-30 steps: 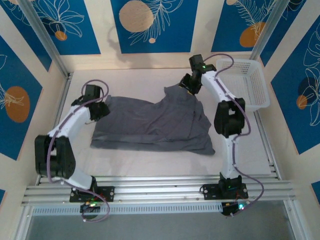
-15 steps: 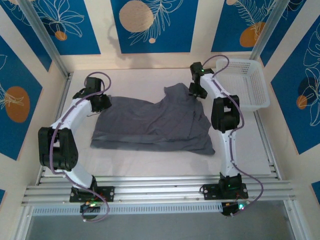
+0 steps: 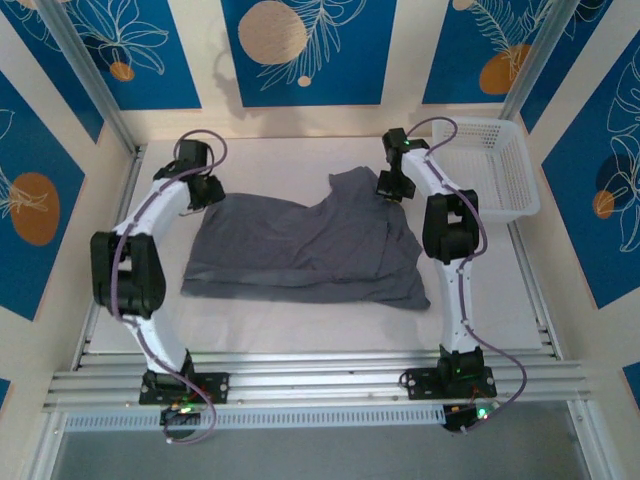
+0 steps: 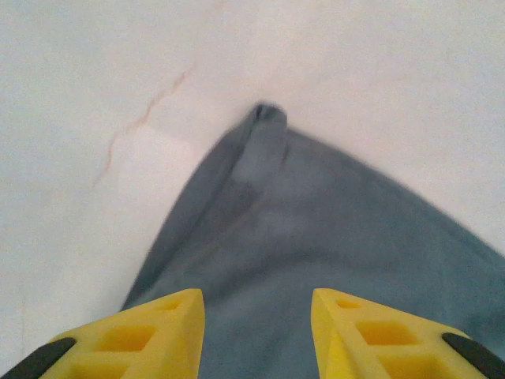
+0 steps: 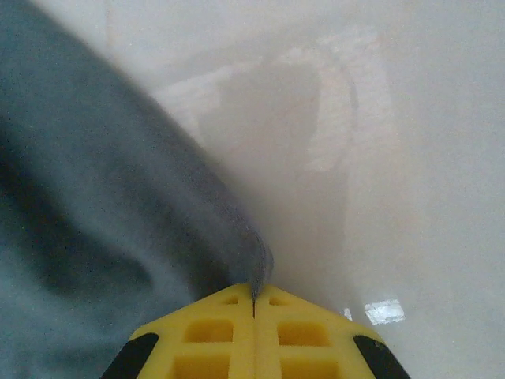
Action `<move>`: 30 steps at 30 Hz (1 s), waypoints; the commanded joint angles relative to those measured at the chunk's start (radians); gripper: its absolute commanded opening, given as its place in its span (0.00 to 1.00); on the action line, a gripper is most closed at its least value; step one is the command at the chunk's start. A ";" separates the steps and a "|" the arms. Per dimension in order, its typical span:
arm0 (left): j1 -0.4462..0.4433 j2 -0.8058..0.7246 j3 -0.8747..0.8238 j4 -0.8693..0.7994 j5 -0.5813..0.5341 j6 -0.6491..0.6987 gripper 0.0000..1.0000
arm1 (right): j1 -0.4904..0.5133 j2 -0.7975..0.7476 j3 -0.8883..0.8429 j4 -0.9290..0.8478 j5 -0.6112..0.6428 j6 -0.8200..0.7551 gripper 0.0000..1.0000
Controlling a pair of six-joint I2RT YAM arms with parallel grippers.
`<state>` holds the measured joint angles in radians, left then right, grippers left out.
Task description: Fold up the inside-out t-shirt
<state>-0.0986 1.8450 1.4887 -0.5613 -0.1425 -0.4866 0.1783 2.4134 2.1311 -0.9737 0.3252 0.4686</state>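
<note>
Since the t-shirt (image 3: 300,250), spread rumpled mid-table (image 3: 300,325), looks light, limp and prone to sag, take it by hems or corners: right gripper (image 5: 253,298) is pinched closed on its 1 o'clock edge, and left gripper (image 4: 252,308) is agape over its 10 o'clock corner.

The t-shirt (image 3: 300,250) is plain slate grey — the basket (image 3: 495,170) white mesh. The wall panels (image 3: 340,60) are blue with white leaf outlines and orange discs.

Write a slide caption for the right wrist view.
Right gripper pinched shut on an edge of the grey t-shirt, with the white table beyond.
</note>
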 commanded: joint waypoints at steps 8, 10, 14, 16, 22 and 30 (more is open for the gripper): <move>0.045 0.399 0.384 -0.065 0.046 0.106 0.51 | 0.026 -0.162 -0.106 0.062 -0.053 -0.021 0.00; 0.045 0.452 0.440 -0.078 0.078 0.150 0.52 | 0.031 -0.161 -0.107 0.066 -0.056 -0.026 0.00; 0.051 0.531 0.512 -0.173 0.034 0.155 0.46 | 0.031 -0.160 -0.108 0.061 -0.053 -0.020 0.00; 0.061 0.546 0.522 -0.195 0.032 0.139 0.32 | 0.028 -0.160 -0.109 0.061 -0.049 -0.012 0.00; 0.099 0.529 0.527 -0.184 0.018 0.107 0.00 | 0.012 -0.159 -0.111 0.058 -0.028 0.008 0.00; 0.175 0.501 0.524 -0.206 0.047 0.105 0.00 | -0.058 -0.138 -0.124 0.079 -0.080 0.004 0.00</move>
<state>0.0452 2.3779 1.9907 -0.7345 -0.1055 -0.3828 0.1425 2.2684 2.0113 -0.9031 0.2798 0.4808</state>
